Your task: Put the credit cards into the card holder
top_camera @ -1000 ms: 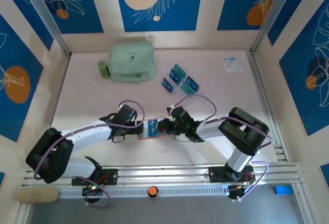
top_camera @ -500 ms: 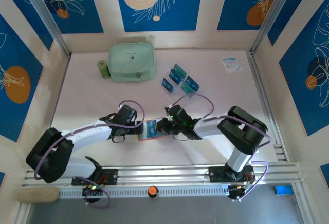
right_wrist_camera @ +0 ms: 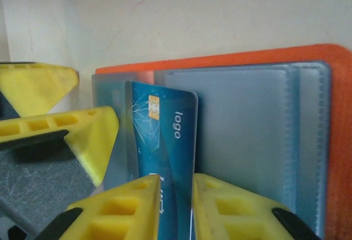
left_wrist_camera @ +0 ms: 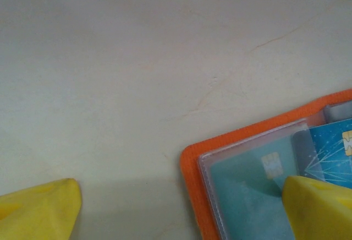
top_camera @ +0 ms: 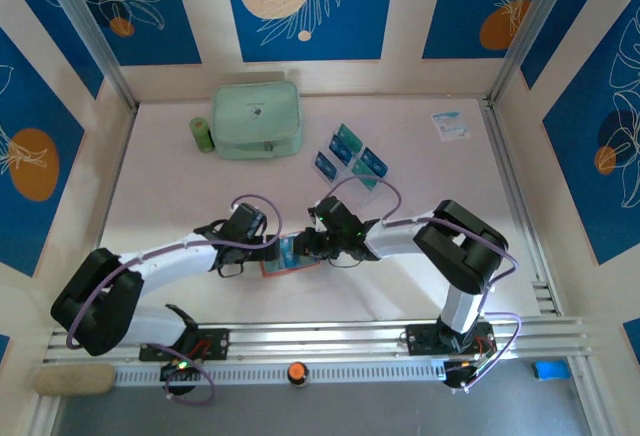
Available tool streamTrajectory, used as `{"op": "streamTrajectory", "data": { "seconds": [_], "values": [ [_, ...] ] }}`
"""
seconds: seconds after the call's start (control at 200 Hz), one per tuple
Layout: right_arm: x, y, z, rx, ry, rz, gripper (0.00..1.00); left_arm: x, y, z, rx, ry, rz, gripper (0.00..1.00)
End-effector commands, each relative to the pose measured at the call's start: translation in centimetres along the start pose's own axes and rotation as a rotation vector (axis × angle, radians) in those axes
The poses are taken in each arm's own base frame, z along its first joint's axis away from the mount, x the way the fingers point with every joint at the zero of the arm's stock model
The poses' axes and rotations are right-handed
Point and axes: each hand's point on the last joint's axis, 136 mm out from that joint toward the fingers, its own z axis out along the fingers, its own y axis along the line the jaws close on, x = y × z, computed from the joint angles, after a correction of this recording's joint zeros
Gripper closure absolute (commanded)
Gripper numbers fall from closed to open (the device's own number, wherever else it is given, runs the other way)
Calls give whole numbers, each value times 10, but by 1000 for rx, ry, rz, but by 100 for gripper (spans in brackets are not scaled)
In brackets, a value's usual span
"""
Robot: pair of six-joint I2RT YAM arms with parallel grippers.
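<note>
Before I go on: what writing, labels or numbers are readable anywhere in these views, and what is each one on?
"logo": printed on the teal-blue credit card lying against the clear pockets of the orange folding wallet, right wrist view.
Other teal-blue cards farther back on the table: markings too small to read.
White-and-blue paper leaflet: print too small to read.
Mint-green zip pouch: small mark, unreadable.
</note>
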Motion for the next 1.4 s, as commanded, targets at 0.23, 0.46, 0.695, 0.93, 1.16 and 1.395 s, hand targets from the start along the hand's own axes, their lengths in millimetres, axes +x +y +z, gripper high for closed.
{"op": "streamTrajectory", "data": {
  "seconds": [0.23,0.46,0.695,0.93,1.16,1.395],
  "values": [
    [-21,9,-60,101,-19,-125,66,-5,-5,-3,2,3,-6,6],
    [-32,-21,-77,319,-48,-164,56,-7,-6,-5,10,-2,-4,6],
    [-25,-38,-59,391,10,-171,53,-9,-8,-7,14,-9,-2,6],
    [-24,-43,-47,413,26,-171,65,-10,-9,-8,21,-10,-1,5],
    [-26,-59,-65,450,-4,-144,97,-14,-14,-10,42,-15,-5,5],
    [-21,-72,-85,454,-33,-101,99,-17,-20,-11,65,-19,-6,5]
  ]
}}
